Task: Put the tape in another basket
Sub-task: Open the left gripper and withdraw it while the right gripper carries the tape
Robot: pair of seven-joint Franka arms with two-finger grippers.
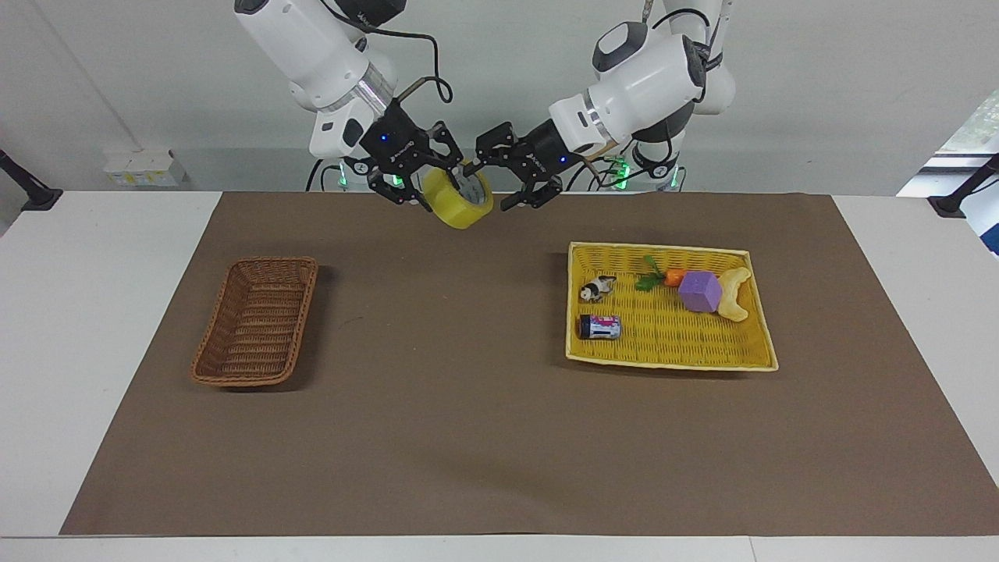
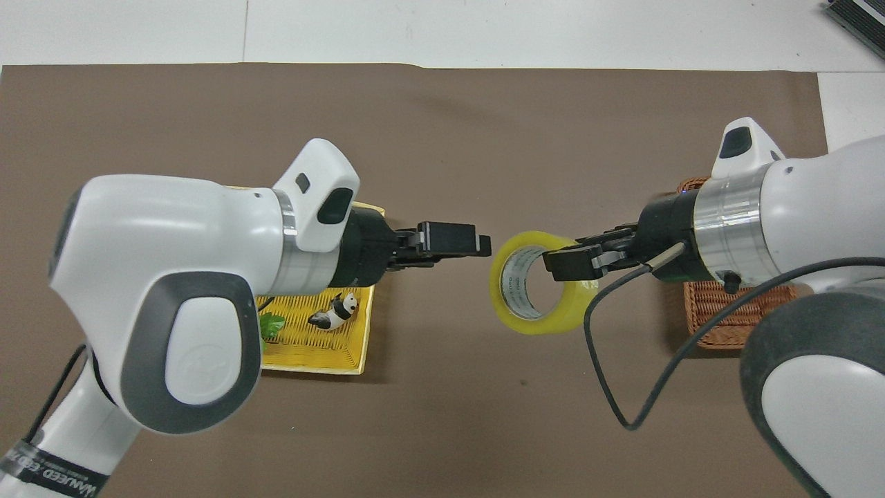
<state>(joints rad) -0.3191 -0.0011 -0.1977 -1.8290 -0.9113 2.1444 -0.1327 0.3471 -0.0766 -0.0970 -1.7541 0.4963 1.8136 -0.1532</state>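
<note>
The tape (image 1: 459, 211), a yellowish roll with a pale core, hangs in the air between the two grippers, over the brown mat close to the robots. My right gripper (image 1: 439, 184) is shut on the roll's wall; the overhead view shows it (image 2: 563, 263) gripping the tape (image 2: 546, 322). My left gripper (image 1: 499, 179) is open and empty, a short gap from the roll, also seen in the overhead view (image 2: 482, 243). The brown wicker basket (image 1: 256, 320) stands empty toward the right arm's end of the table; in the overhead view (image 2: 719, 315) the right arm covers most of it.
A flat yellow woven tray (image 1: 671, 361) lies toward the left arm's end, holding a small dark can (image 1: 599, 327), a panda figure (image 1: 597, 289), a carrot (image 1: 673, 276), a purple block (image 1: 699, 291) and a pale curved piece (image 1: 734, 295).
</note>
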